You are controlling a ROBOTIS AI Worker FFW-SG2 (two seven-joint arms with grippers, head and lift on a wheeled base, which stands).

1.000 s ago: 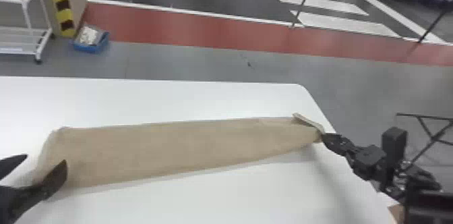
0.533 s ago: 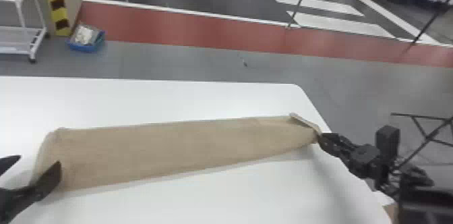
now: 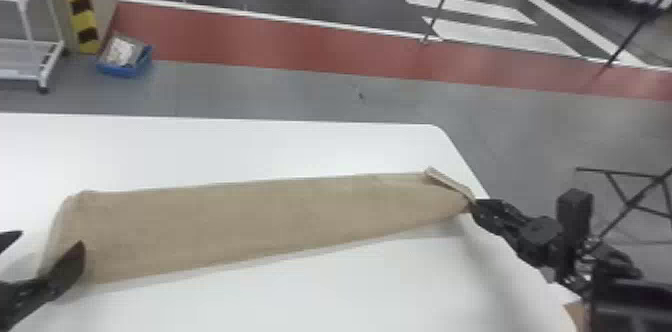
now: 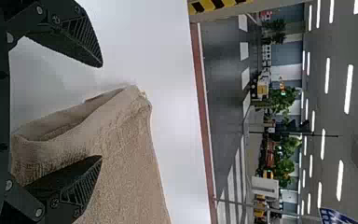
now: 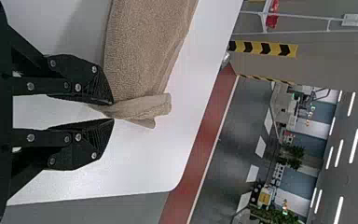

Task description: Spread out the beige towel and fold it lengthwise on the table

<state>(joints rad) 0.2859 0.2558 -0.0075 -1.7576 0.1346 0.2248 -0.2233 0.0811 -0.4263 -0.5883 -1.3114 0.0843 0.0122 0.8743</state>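
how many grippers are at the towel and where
2. The left gripper is at the left end of the towel, and the right gripper is at its right end, near the right edge of the table.

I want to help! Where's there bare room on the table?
The table is bare between the towel and the far edge, and along the towel's near side. It's crowded at the towel's ends: left end effector by one, right end effector at the other.
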